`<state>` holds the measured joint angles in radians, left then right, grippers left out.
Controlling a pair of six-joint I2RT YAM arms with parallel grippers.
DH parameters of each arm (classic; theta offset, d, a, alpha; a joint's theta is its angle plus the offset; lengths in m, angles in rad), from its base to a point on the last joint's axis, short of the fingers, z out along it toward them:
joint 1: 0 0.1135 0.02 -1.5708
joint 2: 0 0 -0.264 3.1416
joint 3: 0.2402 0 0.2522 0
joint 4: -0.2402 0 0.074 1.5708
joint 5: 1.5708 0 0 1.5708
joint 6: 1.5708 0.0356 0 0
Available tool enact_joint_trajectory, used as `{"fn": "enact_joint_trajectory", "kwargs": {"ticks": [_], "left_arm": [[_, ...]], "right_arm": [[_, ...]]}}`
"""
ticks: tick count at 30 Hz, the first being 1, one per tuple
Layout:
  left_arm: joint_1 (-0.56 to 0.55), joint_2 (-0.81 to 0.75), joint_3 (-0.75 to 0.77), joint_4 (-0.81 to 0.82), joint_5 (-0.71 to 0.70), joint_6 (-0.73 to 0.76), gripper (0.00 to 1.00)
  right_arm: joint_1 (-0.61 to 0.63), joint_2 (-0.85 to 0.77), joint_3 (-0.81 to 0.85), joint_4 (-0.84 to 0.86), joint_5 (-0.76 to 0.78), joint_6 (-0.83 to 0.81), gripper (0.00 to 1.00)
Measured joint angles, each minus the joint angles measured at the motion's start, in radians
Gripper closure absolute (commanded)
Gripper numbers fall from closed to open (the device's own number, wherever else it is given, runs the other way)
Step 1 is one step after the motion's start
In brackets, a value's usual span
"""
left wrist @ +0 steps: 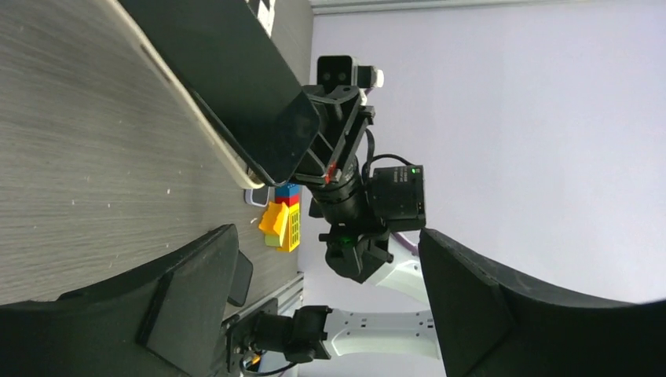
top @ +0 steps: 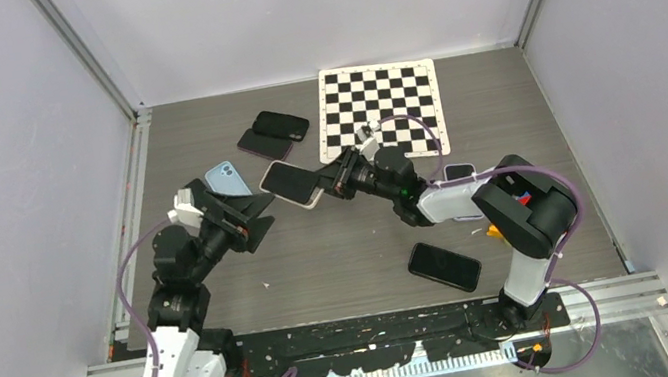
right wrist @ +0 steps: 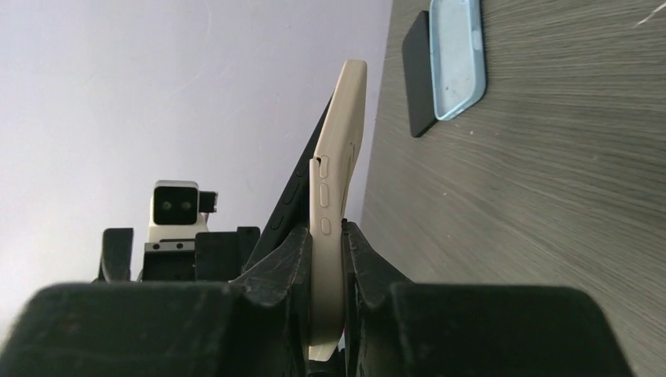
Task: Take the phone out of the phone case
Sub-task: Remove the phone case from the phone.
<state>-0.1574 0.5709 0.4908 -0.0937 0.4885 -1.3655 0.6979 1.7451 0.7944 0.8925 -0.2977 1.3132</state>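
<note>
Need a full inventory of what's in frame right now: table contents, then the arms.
checkerboard sheet: 1, black and white, flat at back centre
dark phones or cases: 2, black, overlapping, left of the checkerboard sheet
blue case: 1, light blue, on the table beside the left arm
cased phone: 1, black screen in a cream case, held tilted above the table centre
black phone: 1, black, flat, near right
toy bricks: small stack, yellow, blue, red, by the right arm
white-edged item: 1, mostly hidden behind the right arm
left gripper: open, just short of the cased phone
right gripper: shut on the cased phone's edge
</note>
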Motion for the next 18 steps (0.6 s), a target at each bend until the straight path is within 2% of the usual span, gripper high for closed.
{"fn": "enact_joint_trajectory", "kwargs": {"ticks": [3,6,10,13,16,18], "left_arm": [[0.0,-0.015,-0.081,0.054,0.001,-0.068,0.14],[0.0,0.024,-0.099,0.068,0.008,-0.103,0.13],[0.0,0.077,-0.099,0.12,0.019,-0.155,0.22],[-0.001,0.072,-0.113,0.172,0.013,-0.204,0.25],[-0.002,0.06,-0.123,0.196,0.005,-0.24,0.25],[-0.003,0.056,-0.123,0.207,0.004,-0.256,0.21]], "right_arm": [[0.006,0.0,-0.016,-0.004,0.034,-0.018,0.99],[0.028,0.0,-0.018,-0.003,0.061,-0.026,0.99],[0.068,0.0,-0.018,0.0,0.096,-0.041,0.99],[0.097,0.0,-0.019,0.019,0.116,-0.047,0.99],[0.121,0.0,-0.019,0.042,0.136,-0.05,0.99],[0.133,0.0,-0.019,0.047,0.148,-0.052,0.99]]}}
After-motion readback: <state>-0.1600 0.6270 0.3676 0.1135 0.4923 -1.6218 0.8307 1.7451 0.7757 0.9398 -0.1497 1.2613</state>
